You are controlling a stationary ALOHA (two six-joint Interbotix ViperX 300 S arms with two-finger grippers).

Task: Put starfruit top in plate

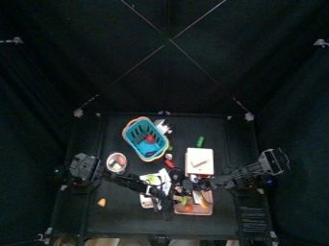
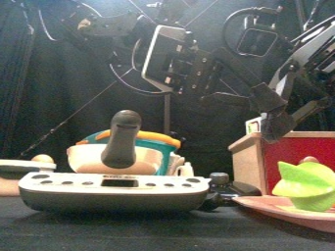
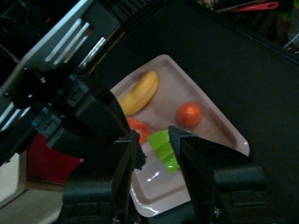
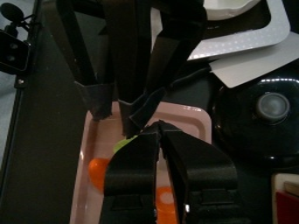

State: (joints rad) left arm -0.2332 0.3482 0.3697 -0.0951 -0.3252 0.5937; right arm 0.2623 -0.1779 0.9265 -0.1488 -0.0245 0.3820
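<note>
Front of table: a flat pale-grey device point(image 2: 118, 191) with a dark-handled pan on it stands nearest the front edge. It has no part in the task.
Plate: the flat salmon-pink plate point(image 3: 222, 131), squarish with rounded corners, lies on the table just to the right of that device, towards the right arm's side.
Starfruit top: the yellow-green ridged plastic starfruit top point(image 2: 308, 183) is over the plate. From the front it seems to rest on the plate's surface.
Other things on plate: a yellow toy banana point(image 3: 140, 90) and a round orange fruit point(image 3: 191, 114) lie apart from the starfruit top.
Left pincer: the left pincer point(image 3: 155, 140) hangs over the plate with its jaws wide apart. The starfruit top shows in the gap between them. I cannot tell whether either jaw touches it.
Right pincer: the right pincer point(image 4: 152, 131) is low over the same plate, close to the left one. Whether it is apart or together cannot be told.
Behind the plate: a red-fronted box with a pale wooden top and sides.
Further back: a teal woven basket point(image 1: 129, 125) and a small round greyish bowl point(image 1: 117, 161), both well apart from the plate.
Done, by my reading: the piece is on the plate and no longer gripped.
Left, by my reading: lifting both arms clear without knocking the fruit.
</note>
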